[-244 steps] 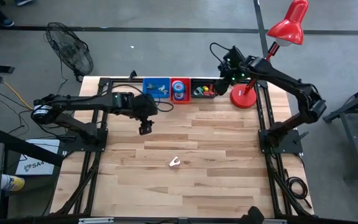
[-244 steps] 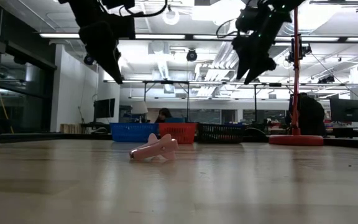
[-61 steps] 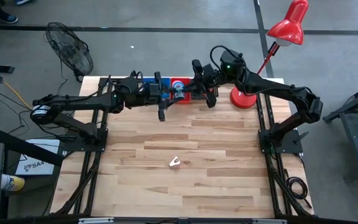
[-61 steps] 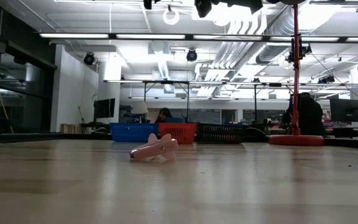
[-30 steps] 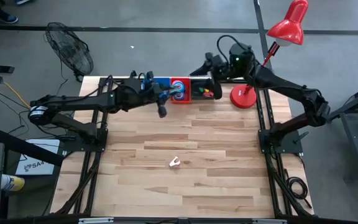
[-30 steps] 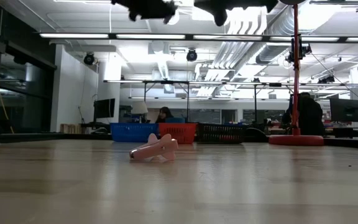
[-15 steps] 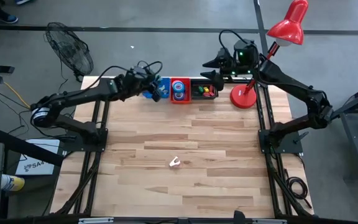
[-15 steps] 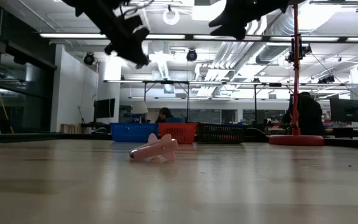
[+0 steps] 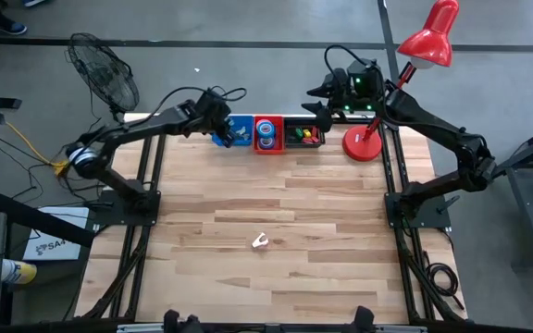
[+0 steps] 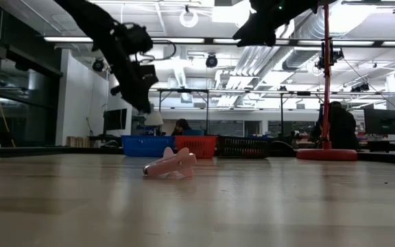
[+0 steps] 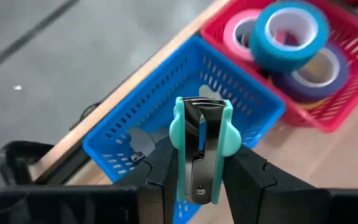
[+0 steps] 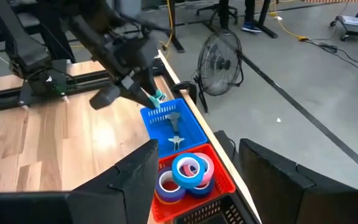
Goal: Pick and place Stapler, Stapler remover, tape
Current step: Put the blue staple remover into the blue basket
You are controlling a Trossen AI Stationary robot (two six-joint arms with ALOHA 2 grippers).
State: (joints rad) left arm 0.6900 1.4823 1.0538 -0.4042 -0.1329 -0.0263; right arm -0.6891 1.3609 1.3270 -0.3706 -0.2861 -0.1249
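My left gripper (image 9: pixel 222 136) hangs over the blue basket (image 11: pixel 166 106) at the table's far edge, shut on a teal staple remover (image 11: pixel 201 149). The basket holds more removers (image 12: pixel 175 140). A pink staple remover (image 9: pixel 260 242) lies on the bare wood mid-table, also in the low view (image 10: pixel 171 165). Rolls of tape (image 11: pixel 291 34) in blue, pink and purple lie in the red basket (image 9: pixel 268 135). The black basket (image 9: pixel 303 135) holds small red, yellow and green pieces that I take for staplers. My right gripper (image 9: pixel 316 104) hovers open high above it, holding nothing. My left gripper pinches the teal staple remover by its two plastic side grips (image 11: pixel 178 146), one finger (image 11: pixel 160 171) on each side. The fingers slant down from the table's far left. The remover's steel claws point onward past the fingertips, and it hangs clear above the blue basket.
A red desk lamp (image 9: pixel 363 144) stands on the far right corner beside the black basket, its shade (image 9: pixel 430 39) above the right arm. A floor fan (image 9: pixel 105 79) stands beyond the far left corner. Bare wood (image 9: pixel 266 194) stretches from the baskets toward the near edge.
My left gripper has moved from over the wood at the table's left middle toward the far edge, keeping its height, until it hangs over the blue basket with the teal remover still held. My right gripper has risen and turned, staying open.
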